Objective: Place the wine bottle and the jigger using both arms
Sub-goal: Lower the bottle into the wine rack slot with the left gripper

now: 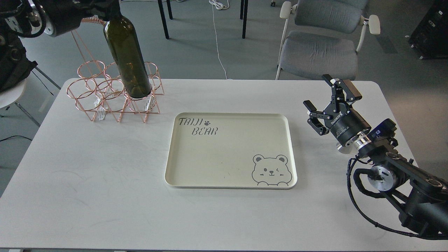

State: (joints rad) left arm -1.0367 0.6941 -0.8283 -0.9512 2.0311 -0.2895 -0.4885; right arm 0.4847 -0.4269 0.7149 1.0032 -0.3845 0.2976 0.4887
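Note:
The wine bottle (127, 59), dark olive-green and unlabelled, hangs tilted with its base over a front ring of the copper wire rack (105, 101). My left gripper (106, 10) is at the top left edge, dark and partly cut off, shut on the bottle's neck. My right gripper (316, 90) is open and empty above the table, right of the cream tray (227, 175). The jigger is out of view.
The tray, printed with "TAIJI BEAR" and a bear face, lies mid-table on the white table (87, 182). A grey chair (322, 45) stands behind the table's far edge. The rack fills the far left corner.

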